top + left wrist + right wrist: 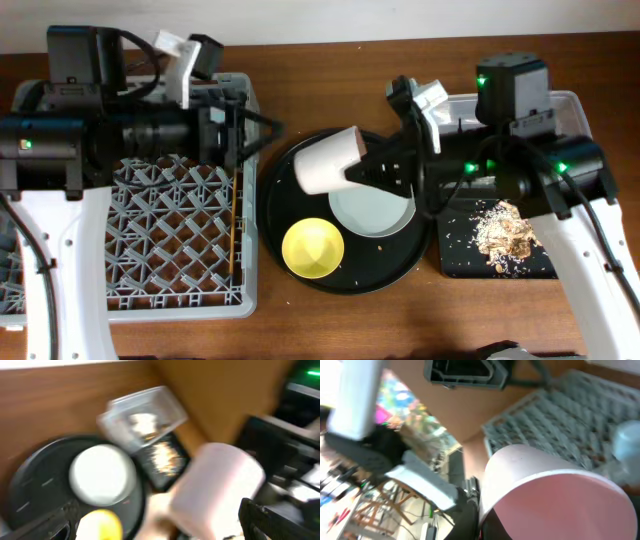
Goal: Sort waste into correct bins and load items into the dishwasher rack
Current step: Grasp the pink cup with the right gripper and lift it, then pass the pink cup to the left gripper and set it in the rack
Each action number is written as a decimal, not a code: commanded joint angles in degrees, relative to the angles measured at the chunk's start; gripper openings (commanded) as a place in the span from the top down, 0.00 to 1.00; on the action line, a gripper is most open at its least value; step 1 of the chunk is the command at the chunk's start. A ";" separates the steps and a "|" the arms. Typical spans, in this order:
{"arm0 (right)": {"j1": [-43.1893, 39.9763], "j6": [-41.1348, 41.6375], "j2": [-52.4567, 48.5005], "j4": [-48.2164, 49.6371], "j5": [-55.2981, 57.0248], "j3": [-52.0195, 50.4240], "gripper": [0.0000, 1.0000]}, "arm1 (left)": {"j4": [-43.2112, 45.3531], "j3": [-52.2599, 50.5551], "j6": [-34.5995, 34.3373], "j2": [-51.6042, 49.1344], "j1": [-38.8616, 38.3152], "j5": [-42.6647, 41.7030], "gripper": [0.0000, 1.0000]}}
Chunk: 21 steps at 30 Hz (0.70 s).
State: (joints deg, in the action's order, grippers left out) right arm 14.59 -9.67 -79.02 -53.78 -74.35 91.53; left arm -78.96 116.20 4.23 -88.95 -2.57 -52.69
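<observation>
My right gripper (365,172) is shut on the small pink cup (328,160) and holds it tilted above the left part of the round black tray; the cup fills the right wrist view (555,495). My left gripper (245,135) is open and empty over the right edge of the grey dishwasher rack (170,250). Wooden chopsticks (236,220) lie in the rack. The pale plate (372,210) and yellow bowl (313,247) sit on the round tray. Food scraps (505,230) lie in the black rectangular tray (465,262). The clear tub (142,417) holds something white. The spoon is not visible.
The large round black tray (400,272) sits between the rack and the bins. The right arm covers much of the clear tub (575,105) in the overhead view. A pale blue shape (626,442) shows in the rack in the right wrist view. Both wrist views are blurred.
</observation>
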 commanded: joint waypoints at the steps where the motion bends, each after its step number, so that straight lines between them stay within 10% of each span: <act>1: -0.37 -2.25 -0.37 3.67 -8.66 0.04 0.96 | -0.42 0.20 6.84 0.17 -1.40 -20.11 0.01; 9: -0.37 16.20 -0.37 28.35 -9.90 0.04 0.96 | -0.63 0.20 8.74 0.15 -10.25 -22.38 0.02; 14: -0.37 16.17 -0.44 28.06 -9.86 0.02 0.96 | -1.27 0.20 8.74 0.15 -11.67 -22.36 0.45; 21: -3.08 16.22 -0.44 28.09 -9.75 0.04 0.62 | -2.43 0.20 8.70 0.48 -7.74 -16.74 0.61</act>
State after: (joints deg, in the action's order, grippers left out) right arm 13.67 6.63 -79.24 -25.67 -84.75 90.96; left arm -80.36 116.16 12.64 -89.17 -12.53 -69.60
